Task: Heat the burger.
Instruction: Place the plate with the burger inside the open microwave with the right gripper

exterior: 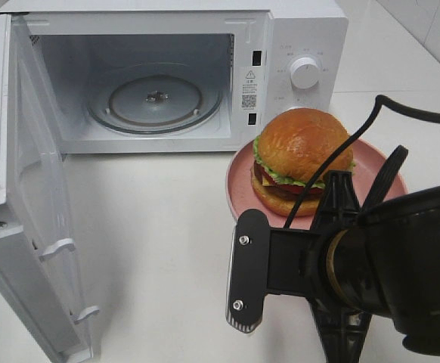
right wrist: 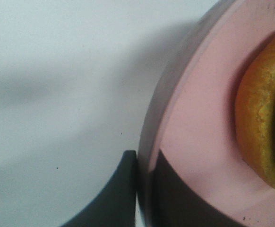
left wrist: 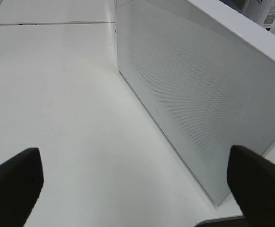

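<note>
On the pink plate (right wrist: 194,118), the burger (right wrist: 262,113) sits just beyond the right claw (right wrist: 144,158) clamping its rim.

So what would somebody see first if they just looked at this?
The big shiny burger on its pink plate, held up above the white table in front of the microwave, toward its right side. Next, the microwave's door hanging wide open, showing the glass turntable inside. Up close, the right arm's fingers pinch the plate's rim.
</note>
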Robot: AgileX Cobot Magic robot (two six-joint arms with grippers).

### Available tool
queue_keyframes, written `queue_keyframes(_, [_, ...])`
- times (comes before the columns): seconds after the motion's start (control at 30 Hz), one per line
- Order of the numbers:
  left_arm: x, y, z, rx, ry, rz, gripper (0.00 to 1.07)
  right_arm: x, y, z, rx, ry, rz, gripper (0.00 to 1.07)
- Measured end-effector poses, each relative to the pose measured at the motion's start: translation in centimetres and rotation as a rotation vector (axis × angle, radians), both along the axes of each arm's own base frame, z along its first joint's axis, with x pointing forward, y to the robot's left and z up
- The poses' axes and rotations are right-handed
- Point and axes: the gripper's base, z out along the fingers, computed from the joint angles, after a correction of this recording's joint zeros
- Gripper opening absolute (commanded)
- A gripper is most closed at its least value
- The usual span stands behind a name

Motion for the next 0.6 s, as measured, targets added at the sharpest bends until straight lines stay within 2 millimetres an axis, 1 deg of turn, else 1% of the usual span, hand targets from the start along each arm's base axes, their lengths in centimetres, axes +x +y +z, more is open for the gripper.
queue_keyframes(0.07, [0.0, 0.0, 0.0, 0.0, 0.0, 0.0, 0.98, 0.0, 0.3, 0.0, -0.013, 0.005, 0.08, 0.0])
queue_keyframes(0.17, [0.0, 0.0, 0.0, 0.0, 0.0, 0.0, 0.98, 0.0, 0.4, 0.0, -0.016, 0.006, 0.104, 0.0])
queue_keyframes(0.23, [0.0, 0.0, 0.0, 0.0, 0.0, 0.0, 0.98, -0.1, 0.8, -0.1, -0.031, 0.012, 0.218, 0.0])
queue_keyframes(0.27, [0.0, 0.0, 0.0, 0.0, 0.0, 0.0, 0.98, -0.1, 0.8, -0.1, -0.031, 0.012, 0.218, 0.0])
queue_keyframes(0.33, [0.0, 0.0, 0.0, 0.0, 0.0, 0.0, 0.98, -0.1, 1.2, -0.1, -0.036, 0.012, 0.296, 0.0])
queue_keyframes(0.4, [0.0, 0.0, 0.0, 0.0, 0.0, 0.0, 0.98, -0.2, 1.2, -0.1, -0.042, 0.011, 0.317, 0.0])
queue_keyframes(0.43, [0.0, 0.0, 0.0, 0.0, 0.0, 0.0, 0.98, -0.2, 1.3, -0.1, -0.061, 0.01, 0.37, 0.0])
queue_keyframes(0.47, [0.0, 0.0, 0.0, 0.0, 0.0, 0.0, 0.98, -0.2, 1.3, -0.1, -0.061, 0.01, 0.37, 0.0])
queue_keyframes(0.5, [0.0, 0.0, 0.0, 0.0, 0.0, 0.0, 0.98, -0.2, 1.5, -0.1, -0.079, 0.011, 0.423, 0.0])
queue_keyframes(0.6, [0.0, 0.0, 0.0, 0.0, 0.0, 0.0, 0.98, 0.0, 1.4, -0.2, -0.075, 0.028, 0.459, 0.0])
